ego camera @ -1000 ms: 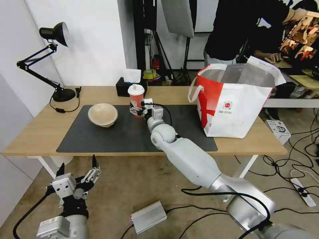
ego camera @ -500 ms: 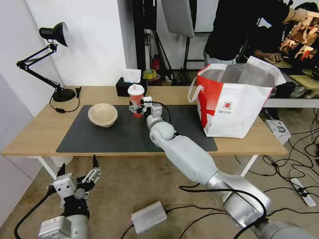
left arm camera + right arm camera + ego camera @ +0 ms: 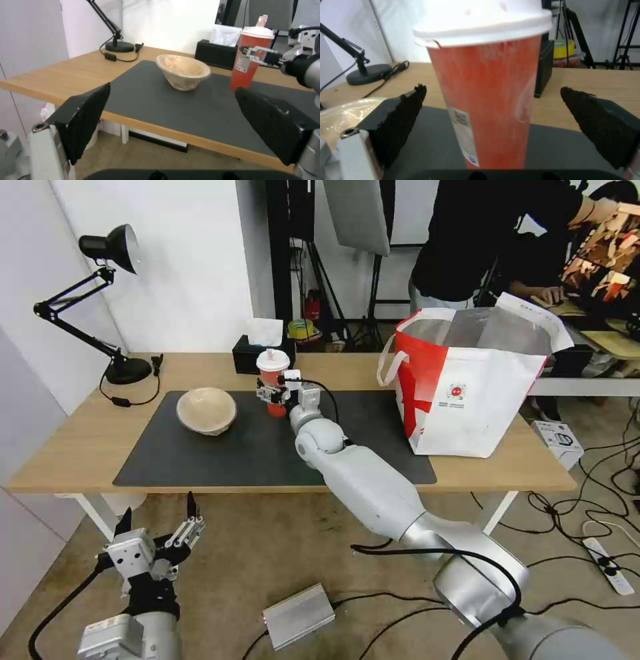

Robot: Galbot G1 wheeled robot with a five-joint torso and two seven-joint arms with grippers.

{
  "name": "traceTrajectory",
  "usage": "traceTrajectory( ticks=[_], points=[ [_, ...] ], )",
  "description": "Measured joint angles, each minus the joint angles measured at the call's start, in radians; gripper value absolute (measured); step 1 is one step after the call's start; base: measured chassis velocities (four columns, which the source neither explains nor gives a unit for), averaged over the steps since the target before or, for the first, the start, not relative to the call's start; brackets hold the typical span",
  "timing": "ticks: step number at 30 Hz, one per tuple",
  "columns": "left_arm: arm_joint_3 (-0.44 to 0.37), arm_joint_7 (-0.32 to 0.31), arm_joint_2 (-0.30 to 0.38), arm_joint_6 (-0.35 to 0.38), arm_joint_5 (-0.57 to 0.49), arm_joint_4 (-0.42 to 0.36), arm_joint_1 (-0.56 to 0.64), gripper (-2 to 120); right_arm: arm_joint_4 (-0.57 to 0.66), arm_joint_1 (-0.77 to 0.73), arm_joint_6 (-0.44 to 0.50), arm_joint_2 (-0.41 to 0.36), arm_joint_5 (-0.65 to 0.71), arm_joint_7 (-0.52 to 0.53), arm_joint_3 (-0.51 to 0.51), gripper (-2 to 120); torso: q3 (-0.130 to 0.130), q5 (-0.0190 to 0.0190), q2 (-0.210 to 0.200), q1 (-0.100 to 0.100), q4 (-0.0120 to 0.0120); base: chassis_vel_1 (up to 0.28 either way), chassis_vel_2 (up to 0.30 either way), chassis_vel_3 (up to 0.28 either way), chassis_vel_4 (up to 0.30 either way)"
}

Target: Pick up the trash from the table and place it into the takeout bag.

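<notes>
- The right pincer [image 3: 270, 395] reached to the centre of the head view, its arm running up from the lower right of the frame across the counter [image 3: 80, 437].
- Its fingers stood wide open on either side of the red drink cup [image 3: 273, 373]. In the right wrist view one dark pad [image 3: 400, 120] sat at the left and the other at the right, with clear gaps between each pad and the cup [image 3: 486, 100], so nothing was gripped.
- The cup stood upright with its white lid on, at the back edge of the dark grey mat [image 3: 253, 453], just in front of the black tissue box [image 3: 248, 355].
- The beige paper bowl [image 3: 206, 410] sat upright on the mat, left of the cup and apart from it. The left wrist view showed the bowl [image 3: 183, 71] at mid-frame with the cup [image 3: 250, 55] to its right.
- The takeout bag [image 3: 467, 393] stood open at the right of the head view, on the counter's right end, well apart from the cup.
- The left pincer [image 3: 157, 520] hung in the lower left of the head view, below the counter's front edge and above the floor, fingers spread open and empty.
- A black desk lamp [image 3: 107, 300] stood at the upper left, on the counter's far left corner.
</notes>
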Motion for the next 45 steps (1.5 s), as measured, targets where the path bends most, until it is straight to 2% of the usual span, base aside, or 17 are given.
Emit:
traceTrajectory(
  ticks=[45],
  points=[
    [0.059, 0.005, 0.014, -0.001, 0.002, 0.038, -0.033, 100, -0.135, 0.043, 0.021, 0.002, 0.049, -0.195, 0.003, 100, 0.0, 0.0001, 0.0, 0.0, 0.0, 0.0, 0.0, 0.0, 0.0]
  ],
)
